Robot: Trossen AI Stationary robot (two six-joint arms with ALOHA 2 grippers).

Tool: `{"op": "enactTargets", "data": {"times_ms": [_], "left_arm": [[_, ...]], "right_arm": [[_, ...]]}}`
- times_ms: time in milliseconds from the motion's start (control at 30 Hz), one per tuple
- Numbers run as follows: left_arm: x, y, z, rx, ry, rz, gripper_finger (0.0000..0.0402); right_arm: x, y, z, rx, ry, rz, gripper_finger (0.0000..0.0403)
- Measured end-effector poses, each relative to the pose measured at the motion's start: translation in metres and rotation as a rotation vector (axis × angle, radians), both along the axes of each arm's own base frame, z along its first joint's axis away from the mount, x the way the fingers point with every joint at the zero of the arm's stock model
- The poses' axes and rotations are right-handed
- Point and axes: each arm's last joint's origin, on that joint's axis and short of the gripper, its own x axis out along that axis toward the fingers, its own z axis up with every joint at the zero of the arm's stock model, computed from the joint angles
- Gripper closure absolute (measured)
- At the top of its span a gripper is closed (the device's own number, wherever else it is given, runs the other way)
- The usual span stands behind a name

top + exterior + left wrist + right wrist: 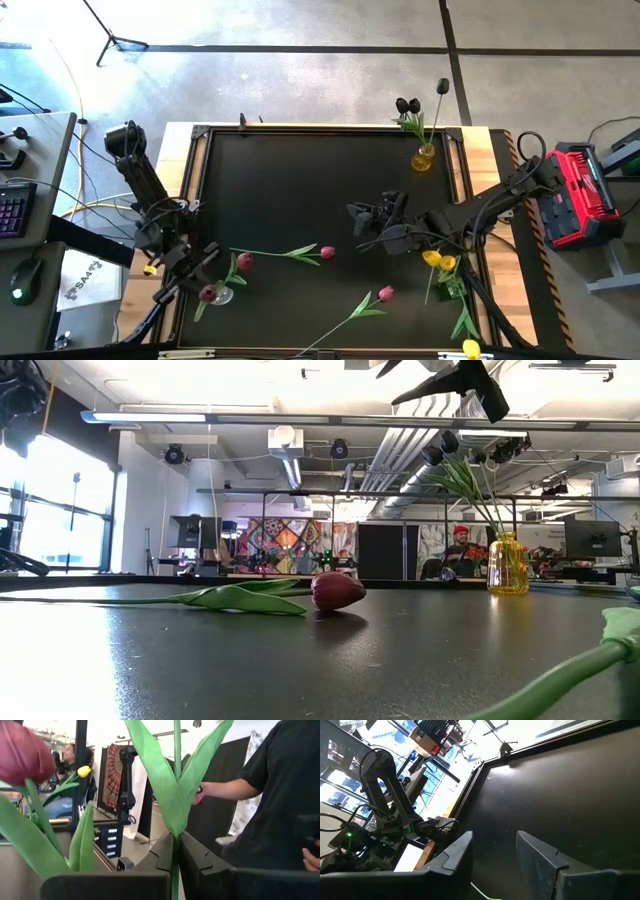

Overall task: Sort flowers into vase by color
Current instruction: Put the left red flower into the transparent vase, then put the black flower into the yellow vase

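in the overhead view the left gripper point(196, 262) sits at the lower left of the black mat point(300, 180), its fingers point(165, 852) pinched tight on a thin green stem point(175, 865) with broad leaves rising above them in the left wrist view; just beside it, at the mat's lower left, a clear vase point(222, 294) holds pink tulips point(208, 293). a loose pink tulip point(327, 253) lies flat left of centre, its stem pointing toward the left gripper, and another pink tulip point(386, 294) lies lower, near the bottom middle. the right gripper point(362, 221) hangs over the middle of the mat, right of centre, fingers point(457, 852) spread wide with nothing between them. yellow tulips point(438, 261) stand at the lower right, and one more yellow head point(471, 348) shows at the bottom edge. farthest back, at the upper right corner, a yellow vase point(424, 158) holds near-black tulips point(407, 105). in the left wrist view a person in a dark shirt point(280, 800) stands beyond the table.
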Motion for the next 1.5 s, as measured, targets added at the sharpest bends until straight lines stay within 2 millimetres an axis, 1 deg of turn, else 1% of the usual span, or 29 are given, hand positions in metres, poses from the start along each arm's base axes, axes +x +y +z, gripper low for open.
{"op": "enactTargets", "data": {"times_ms": [133, 200, 333, 400, 500, 567, 767, 900, 1000, 1133, 1233, 1333, 1433, 1500], "left_arm": [[0.000, 0.000, -0.001, -0.029, 0.030, 0.013, 0.0400], [0.002, 0.002, -0.001, -0.059, 0.064, 0.073, 0.0396], [0.004, 0.007, -0.002, -0.159, 0.146, 0.250, 0.0380], [0.005, 0.008, -0.002, -0.196, 0.169, 0.282, 0.0371], [0.005, 0.008, -0.003, -0.231, 0.190, 0.273, 0.0356], [0.004, 0.006, -0.003, -0.249, 0.202, 0.235, 0.0346], [0.000, 0.002, -0.004, -0.219, 0.207, 0.107, 0.0319], [-0.003, 0.001, -0.004, -0.219, 0.209, 0.092, 0.0303], [-0.003, 0.001, -0.003, -0.233, 0.207, 0.113, 0.0295], [-0.005, 0.005, 0.007, -0.282, 0.155, 0.108, 0.0290], [-0.007, 0.010, 0.018, -0.338, 0.110, 0.097, 0.0290], [-0.008, 0.014, 0.030, -0.348, 0.064, 0.120, 0.0291], [-0.008, 0.018, 0.044, -0.323, 0.025, 0.202, 0.0291], [-0.006, 0.023, 0.052, -0.309, 0.043, 0.355, 0.0291]], "right_arm": [[0.000, 0.000, 0.000, 0.004, -0.004, 0.001, 0.0265], [0.001, 0.001, 0.001, 0.012, -0.015, 0.001, 0.0265], [0.001, 0.001, 0.002, 0.024, -0.020, 0.017, 0.0265], [0.001, 0.001, 0.002, 0.030, -0.023, 0.024, 0.0265], [0.001, 0.001, 0.002, 0.022, -0.016, 0.027, 0.0265], [0.001, 0.001, 0.002, 0.022, -0.016, 0.027, 0.0265], [0.001, 0.005, 0.002, 0.027, -0.025, 0.039, 0.0265], [-0.001, 0.011, 0.002, 0.027, -0.025, 0.059, 0.0265], [-0.003, 0.016, 0.002, 0.031, -0.030, 0.078, 0.0265], [-0.007, 0.025, 0.002, 0.031, -0.031, 0.108, 0.0265], [-0.009, 0.030, 0.002, 0.025, -0.031, 0.121, 0.0265], [-0.012, 0.034, 0.002, 0.012, -0.035, 0.115, 0.0265], [-0.012, 0.037, 0.005, 0.019, -0.070, 0.111, 0.0265], [-0.008, 0.040, 0.009, 0.031, -0.110, 0.136, 0.0265]]}}
